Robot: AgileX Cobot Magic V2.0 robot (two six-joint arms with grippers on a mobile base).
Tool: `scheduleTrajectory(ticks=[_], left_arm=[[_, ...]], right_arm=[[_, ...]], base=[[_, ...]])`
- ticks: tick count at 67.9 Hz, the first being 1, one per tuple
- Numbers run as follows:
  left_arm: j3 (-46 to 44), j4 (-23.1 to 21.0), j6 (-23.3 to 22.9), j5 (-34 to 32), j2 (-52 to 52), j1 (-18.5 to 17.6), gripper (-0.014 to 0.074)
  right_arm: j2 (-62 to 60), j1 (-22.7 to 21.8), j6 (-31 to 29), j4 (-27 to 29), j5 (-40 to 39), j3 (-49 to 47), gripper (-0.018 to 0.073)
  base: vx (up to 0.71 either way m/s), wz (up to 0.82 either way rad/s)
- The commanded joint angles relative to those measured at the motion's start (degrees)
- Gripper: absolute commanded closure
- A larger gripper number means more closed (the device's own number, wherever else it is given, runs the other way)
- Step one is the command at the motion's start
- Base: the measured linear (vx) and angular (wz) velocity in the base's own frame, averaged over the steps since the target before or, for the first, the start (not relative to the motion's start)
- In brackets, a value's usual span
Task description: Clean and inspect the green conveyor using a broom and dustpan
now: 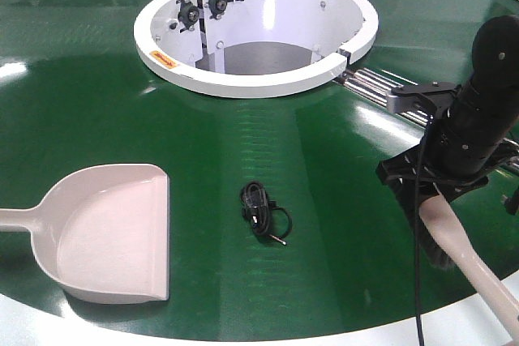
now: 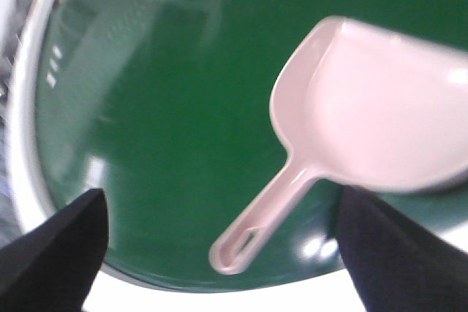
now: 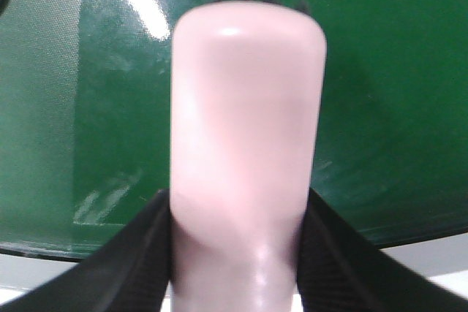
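The green conveyor [image 1: 97, 95] fills the front view, with its white ring hub [image 1: 243, 80] behind. The pinkish dustpan [image 1: 113, 232] lies flat on the belt at front left, with its handle running off the left edge. In the left wrist view my left gripper [image 2: 227, 257] is open. The dustpan [image 2: 380, 100] handle's slotted end lies between the wide-apart fingers [image 2: 58, 250], touching neither. My right gripper [image 1: 434, 192] is shut on the broom [image 1: 478, 273] at front right. In the right wrist view the pads [image 3: 139, 253] clamp the cream broom [image 3: 245, 144], and black bristle tips show past its head.
A small black coiled cable [image 1: 263, 210] lies on the belt between the dustpan and the broom. Silver rollers [image 1: 373, 83] run to the right of the hub. The white outer rim [image 1: 243, 334] borders the belt at the front.
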Motion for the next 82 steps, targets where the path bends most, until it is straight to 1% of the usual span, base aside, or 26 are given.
scheduleTrajectory(ticks=[1, 2, 3, 10, 15, 19, 34, 46, 56, 66, 70, 74, 77, 82], left_arm=[[-1.8, 0.1, 15.4, -3.5, 0.3, -0.4, 0.0004], [-1.8, 0.1, 18.1, -3.6, 0.3, -0.4, 0.0004], [-1.8, 0.1, 19.9, -3.7, 0.3, -0.4, 0.0004], [-1.8, 0.0, 30.7, -3.9, 0.3, -0.4, 0.0004], [-1.8, 0.0, 35.5, -3.9, 0.3, -0.4, 0.0006], [-1.8, 0.0, 37.3, -3.9, 0.3, -0.4, 0.0011], [-1.8, 0.0, 37.1, -3.6, 0.3, -0.4, 0.0031], [-1.8, 0.1, 37.1, -2.1, 0.3, -0.4, 0.0057], [-1.8, 3.3, 36.8, -2.1, 1.2, -0.4, 0.0078], [-2.4, 4.4, 36.2, -1.3, 5.4, -0.4, 0.0085], [-3.8, 4.7, 34.8, 1.0, 8.4, -0.4, 0.0085], [-6.1, 4.7, 33.0, 5.2, 12.1, -0.4, 0.0085], [-8.8, 5.2, 31.7, 8.9, 15.7, -0.4, 0.0085], [-13.1, 7.1, 29.1, 16.3, 21.4, -0.4, 0.0085]], right_arm=[[-2.7, -0.2, -0.3, -0.2, 3.5, -1.3, 0.0563], [-2.7, -0.2, -0.3, -0.2, 3.5, -1.3, 0.0563], [-2.7, -0.2, -0.3, -0.2, 3.5, -1.3, 0.0563], [-2.7, -0.2, -0.3, -0.2, 3.5, -1.3, 0.0563], [-2.7, -0.2, -0.3, -0.2, 3.5, -1.3, 0.0563], [-2.7, -0.2, -0.3, -0.2, 3.5, -1.3, 0.0563], [-2.7, -0.2, -0.3, -0.2, 3.5, -1.3, 0.0563], [-2.7, -0.2, -0.3, -0.2, 3.5, -1.3, 0.0563], [-2.7, -0.2, -0.3, -0.2, 3.5, -1.3, 0.0563], [-2.7, -0.2, -0.3, -0.2, 3.5, -1.3, 0.0563], [-2.7, -0.2, -0.3, -0.2, 3.5, -1.3, 0.0563], [-2.7, -0.2, -0.3, -0.2, 3.5, -1.3, 0.0563], [-2.7, -0.2, -0.3, -0.2, 3.5, -1.3, 0.0563], [-2.7, -0.2, -0.3, -0.2, 3.5, -1.3, 0.0563]], base=[[0.0, 0.0], [0.0, 0.0], [0.0, 0.0], [0.0, 0.0], [0.0, 0.0], [0.0, 0.0], [0.0, 0.0], [0.0, 0.0], [0.0, 0.0], [0.0, 0.0], [0.0, 0.0], [0.0, 0.0], [0.0, 0.0], [0.0, 0.0]])
